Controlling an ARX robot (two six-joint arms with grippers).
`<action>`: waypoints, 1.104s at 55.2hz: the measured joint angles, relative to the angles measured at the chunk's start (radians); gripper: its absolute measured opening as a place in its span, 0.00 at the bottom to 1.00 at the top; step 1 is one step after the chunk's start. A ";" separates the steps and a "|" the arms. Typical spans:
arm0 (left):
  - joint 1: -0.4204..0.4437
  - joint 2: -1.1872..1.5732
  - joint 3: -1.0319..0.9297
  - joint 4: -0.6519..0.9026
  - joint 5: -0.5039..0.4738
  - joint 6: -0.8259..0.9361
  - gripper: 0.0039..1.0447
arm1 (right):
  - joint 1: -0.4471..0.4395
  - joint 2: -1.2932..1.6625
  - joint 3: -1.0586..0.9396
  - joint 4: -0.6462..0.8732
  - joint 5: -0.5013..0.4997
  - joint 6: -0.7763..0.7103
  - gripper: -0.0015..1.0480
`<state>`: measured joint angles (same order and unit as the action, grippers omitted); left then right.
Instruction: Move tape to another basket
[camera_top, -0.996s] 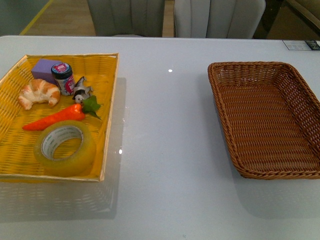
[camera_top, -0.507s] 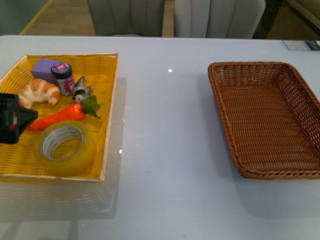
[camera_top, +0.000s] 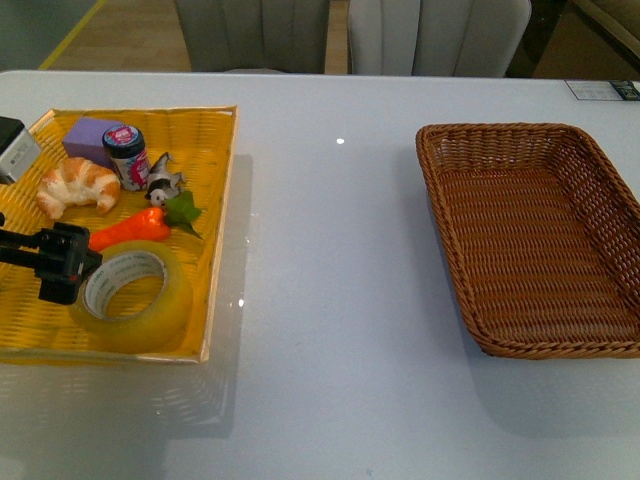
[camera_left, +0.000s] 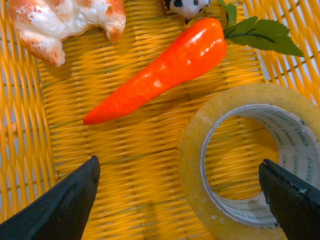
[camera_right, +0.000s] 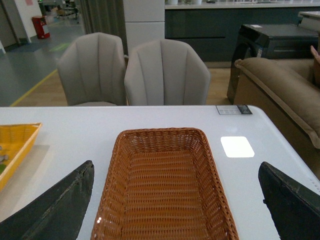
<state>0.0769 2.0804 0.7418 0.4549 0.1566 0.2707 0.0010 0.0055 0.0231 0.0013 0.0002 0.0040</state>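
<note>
The roll of clear yellowish tape (camera_top: 142, 326) (camera_left: 192, 150) is lying flat in the near part of the yellow woven tray (camera_top: 222, 230), its round opening facing straight up and the green-lettered white core showing inside; being a ring, it is favouring no direction on the table. The left gripper (camera_top: 62, 266) (camera_left: 178, 167) is hanging at the roll's left side with its jaws spread wide and gripping nothing, one black finger over bare weave and the other over the roll's far rim; whether it is touching the roll cannot be told. Just behind the tape a toy carrot (camera_top: 130, 228) (camera_left: 160, 80) is lying slantwise, leafy end toward the tray's right side, its tip hidden behind the gripper in the front view. Farther back are sitting a croissant (camera_top: 78, 185) (camera_left: 65, 22), a small black-and-white figure (camera_top: 163, 180), a jar (camera_top: 127, 155) and a purple block (camera_top: 90, 135). Across an open stretch of white table (camera_top: 330, 250), well apart to the right, the dark brown wicker basket (camera_top: 445, 230) (camera_right: 112, 185) is standing empty, its long side running away from the robot. The right gripper (camera_right: 175, 170) is hovering short of it, on its near side, fingers spread, carrying nothing.
</note>
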 joint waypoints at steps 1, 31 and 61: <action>0.001 0.005 0.004 -0.001 0.000 0.002 0.92 | 0.000 0.000 0.000 0.000 0.000 0.000 0.91; -0.023 0.167 0.136 -0.046 -0.015 0.097 0.92 | 0.000 0.000 0.000 0.000 0.000 0.000 0.91; -0.048 0.163 0.131 -0.061 -0.021 0.072 0.40 | 0.000 0.000 0.000 0.000 0.000 0.000 0.91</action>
<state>0.0288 2.2429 0.8730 0.3943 0.1352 0.3424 0.0010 0.0055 0.0231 0.0013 0.0002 0.0036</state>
